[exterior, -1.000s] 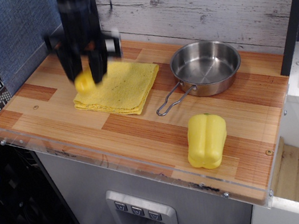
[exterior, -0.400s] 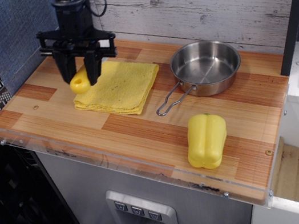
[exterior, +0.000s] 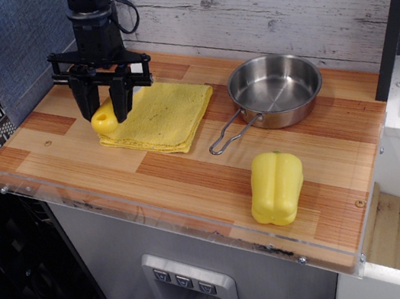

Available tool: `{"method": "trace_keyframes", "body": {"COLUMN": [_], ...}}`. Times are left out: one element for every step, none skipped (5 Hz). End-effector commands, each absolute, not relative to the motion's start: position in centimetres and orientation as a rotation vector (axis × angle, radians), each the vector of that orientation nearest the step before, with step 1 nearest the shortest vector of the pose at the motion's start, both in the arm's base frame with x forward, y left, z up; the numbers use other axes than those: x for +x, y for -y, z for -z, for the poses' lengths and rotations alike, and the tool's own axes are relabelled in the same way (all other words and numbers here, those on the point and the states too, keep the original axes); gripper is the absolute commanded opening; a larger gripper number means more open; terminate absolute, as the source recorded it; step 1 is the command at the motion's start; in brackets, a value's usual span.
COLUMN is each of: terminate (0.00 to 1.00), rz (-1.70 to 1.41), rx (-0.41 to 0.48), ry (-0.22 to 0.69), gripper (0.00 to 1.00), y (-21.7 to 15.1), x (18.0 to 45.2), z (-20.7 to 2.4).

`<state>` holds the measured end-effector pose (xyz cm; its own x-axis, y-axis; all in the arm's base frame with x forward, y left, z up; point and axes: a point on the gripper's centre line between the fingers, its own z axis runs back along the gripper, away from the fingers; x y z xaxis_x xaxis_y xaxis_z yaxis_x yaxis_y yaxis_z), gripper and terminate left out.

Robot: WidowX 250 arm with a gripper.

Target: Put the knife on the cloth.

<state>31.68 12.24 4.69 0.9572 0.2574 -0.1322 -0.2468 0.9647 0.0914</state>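
Observation:
The knife [exterior: 104, 121] shows only as its chunky yellow handle; the blade is hidden behind the gripper. My gripper [exterior: 104, 114] hangs from the black arm at the back left, its two black fingers [exterior: 119, 102] closed on either side of the handle. The handle is low over the left edge of the folded yellow cloth [exterior: 161, 115]; I cannot tell whether it touches the fabric. The cloth lies flat on the wooden counter [exterior: 189, 174], left of the pan.
A steel pan [exterior: 276, 89] with a wire handle stands right of the cloth. A yellow bell pepper [exterior: 276, 187] lies near the front right. A clear plastic rim [exterior: 4, 180] borders the counter's left and front edges. A plank wall is behind.
The gripper has come down and shifted slightly left with the knife, from above the cloth's left part to low over its left edge.

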Motion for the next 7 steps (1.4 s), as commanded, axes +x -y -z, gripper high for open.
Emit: {"method": "trace_keyframes", "body": {"terminate": [0.00,0.00,0.00,0.00,0.00,0.00,0.00], "rz": [-0.223,-0.201,-0.185,-0.176,-0.148,-0.130,-0.102], "rx": [0.083,0.083,0.082,0.078,0.071,0.079,0.099], "ry": [-0.073,-0.085,-0.094,-0.103,-0.111,-0.095,0.000], "gripper": [0.00,0.00,0.00,0.00,1.00,1.00,1.00], "y": [-12.0,-11.7,-11.3,-11.0,-10.8,-10.6,-10.3], "x": [31.9,32.1,32.2,32.3,32.4,32.4,31.9], "z": [-6.4,-6.2,-5.8,-5.6,-5.6,-6.1,-8.6]}}
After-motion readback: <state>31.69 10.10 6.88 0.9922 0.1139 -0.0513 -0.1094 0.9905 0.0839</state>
